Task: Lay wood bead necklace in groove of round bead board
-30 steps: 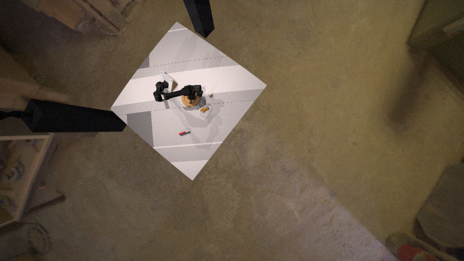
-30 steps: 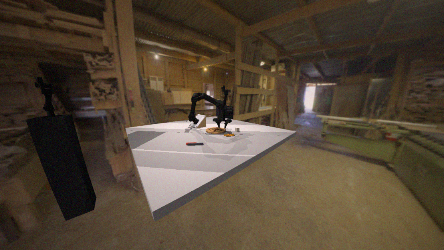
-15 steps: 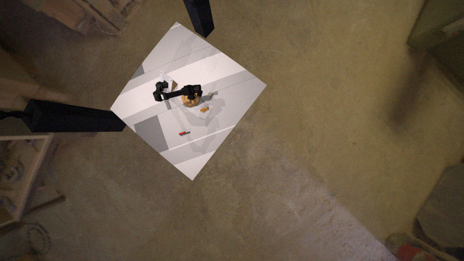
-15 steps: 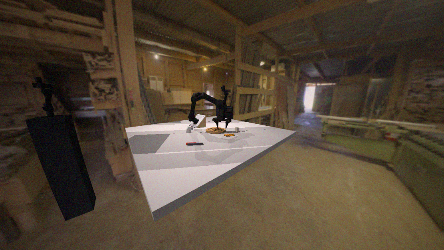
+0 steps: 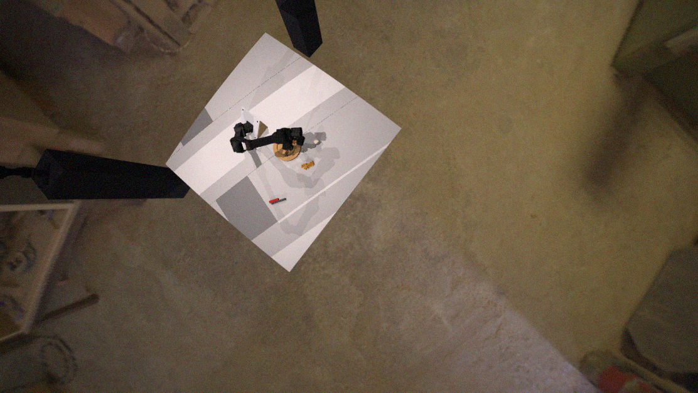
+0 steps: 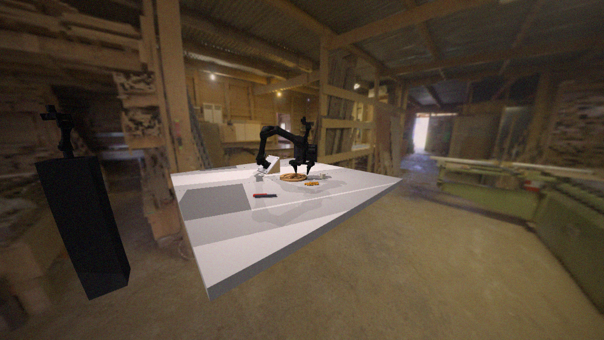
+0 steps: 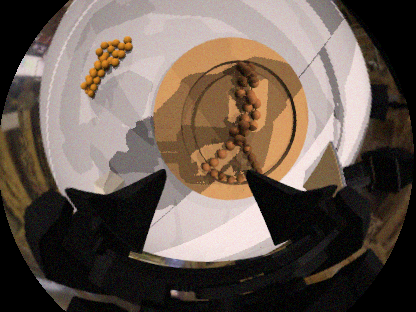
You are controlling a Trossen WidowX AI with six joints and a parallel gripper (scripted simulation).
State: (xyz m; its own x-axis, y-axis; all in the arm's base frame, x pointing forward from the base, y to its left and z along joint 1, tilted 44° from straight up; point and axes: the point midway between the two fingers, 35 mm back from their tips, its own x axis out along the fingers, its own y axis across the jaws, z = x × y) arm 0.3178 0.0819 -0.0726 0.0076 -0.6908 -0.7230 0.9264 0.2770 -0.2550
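Observation:
The round bead board (image 5: 285,158) (image 6: 285,179) (image 7: 171,117) is pale wood with a dark ring groove. The brown wood bead necklace (image 7: 245,123) lies bunched on it in the wrist view. Its doubled strand crosses the middle of the ring. At the far side its beads meet the groove. At the near side it spreads into a small loop, with several beads along the near arc. My gripper (image 6: 302,174) (image 7: 207,173) is wide open and empty, low over the board's near edge. One fingertip covers part of the near groove and beads. The arm hides the gripper in the top view.
An orange bead strand (image 5: 307,165) (image 6: 312,183) (image 7: 105,62) lies beside the board. A small pale block (image 5: 316,142) (image 6: 322,175) (image 7: 111,181) stands on the other side of the fingers. A white and tan wedge (image 6: 276,167) (image 7: 323,170) stands near the arm's base. A red and dark tool (image 5: 277,200) (image 6: 264,195) lies farther off.

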